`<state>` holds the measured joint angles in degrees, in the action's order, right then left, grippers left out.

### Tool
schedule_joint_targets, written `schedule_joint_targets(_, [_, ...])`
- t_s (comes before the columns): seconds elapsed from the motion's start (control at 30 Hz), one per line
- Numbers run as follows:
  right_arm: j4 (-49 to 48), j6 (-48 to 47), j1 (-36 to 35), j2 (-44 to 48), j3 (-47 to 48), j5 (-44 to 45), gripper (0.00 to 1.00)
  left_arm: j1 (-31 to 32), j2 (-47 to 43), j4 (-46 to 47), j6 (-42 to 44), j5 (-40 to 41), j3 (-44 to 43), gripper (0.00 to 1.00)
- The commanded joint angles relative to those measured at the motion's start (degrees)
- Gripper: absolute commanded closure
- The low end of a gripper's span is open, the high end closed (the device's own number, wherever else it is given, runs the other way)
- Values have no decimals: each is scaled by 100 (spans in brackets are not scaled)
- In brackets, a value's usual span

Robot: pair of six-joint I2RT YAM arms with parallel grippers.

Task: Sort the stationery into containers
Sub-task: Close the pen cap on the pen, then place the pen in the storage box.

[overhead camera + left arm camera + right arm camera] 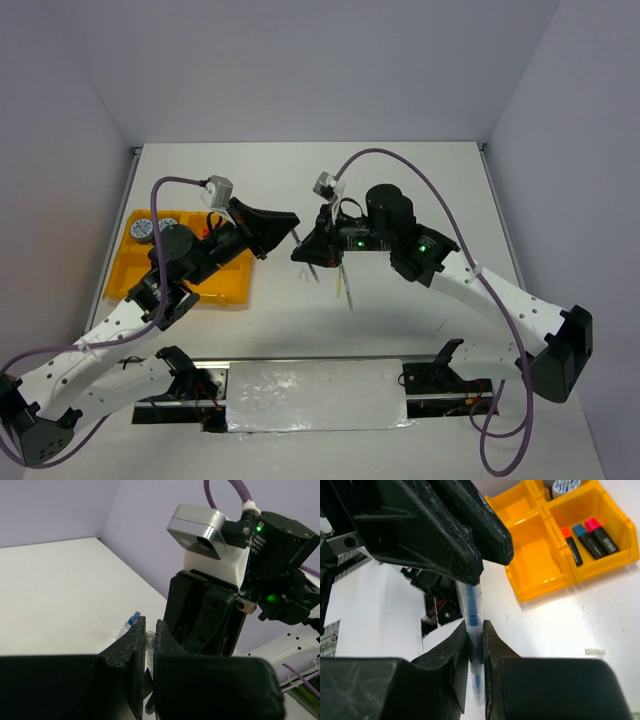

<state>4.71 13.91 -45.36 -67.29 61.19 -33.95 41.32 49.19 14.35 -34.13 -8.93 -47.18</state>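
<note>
A thin clear pen with a blue core (473,605) is held off the table by both grippers at once. My right gripper (475,630) is shut on its middle. My left gripper (149,625) is closed on the pen's end (148,641), and its fingers (470,555) show just above my right jaws. In the top view the two grippers meet at mid-table, left (293,228) and right (300,250). The yellow-orange tray (235,285) lies at the left and holds a blue-and-white tin (142,228). One compartment holds three markers (590,535).
Two thin pens (343,283) lie on the table under the right gripper. Another blue-capped pen (129,622) lies beside my left jaws. A small clear piece (595,652) lies on the table near the tray (530,597). A tin (565,486) sits in a far compartment.
</note>
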Motion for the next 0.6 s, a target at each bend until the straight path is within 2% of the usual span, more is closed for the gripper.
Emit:
schedule_joint_targets(0.0, [-1316, -108, 256, -12, 1324, 521, 100, 464, 92, -1620, -313, -1102, 805, 100])
schedule_joint_targets(0.23, [-1262, -20, 318, -329, 1774, 451, 100, 834, -67, -1320, -551, -1023, 1176, 100])
schedule_joint_targets(0.33, [-1280, -55, 318, -425, 1590, 434, 100, 834, -102, -2126, -358, -122, 729, 100])
schedule_joint_targets(0.37, [-1210, -194, 318, -495, 1485, 329, 100, 834, -102, -3017, -349, 935, 188, 100])
schedule_joint_targets(0.4, [-1157, -265, 300, -574, 1397, 258, 100, 834, -76, -3478, -453, 1633, -148, 99])
schedule_joint_targets(0.43, [-1209, -371, 291, -749, 1274, 136, 100, 834, -15, -3892, -533, 2292, -465, 82])
schedule_joint_targets(0.47, [-1279, -406, 283, -838, 994, 56, 100, 825, 3, -4244, -612, 3465, -1094, 70])
schedule_joint_targets(0.5, [-1341, -424, 274, -934, 870, 21, 100, 816, 46, -4891, -839, 4042, -1449, 60])
schedule_joint_targets(0.53, [-1446, -450, 265, -1127, 773, -75, 100, 816, 151, -5237, -971, 4561, -1783, 30])
schedule_joint_targets(0.57, [-1508, -468, 265, -1233, 615, -155, 100, 807, 205, -5484, -1199, 5437, -2421, 15])
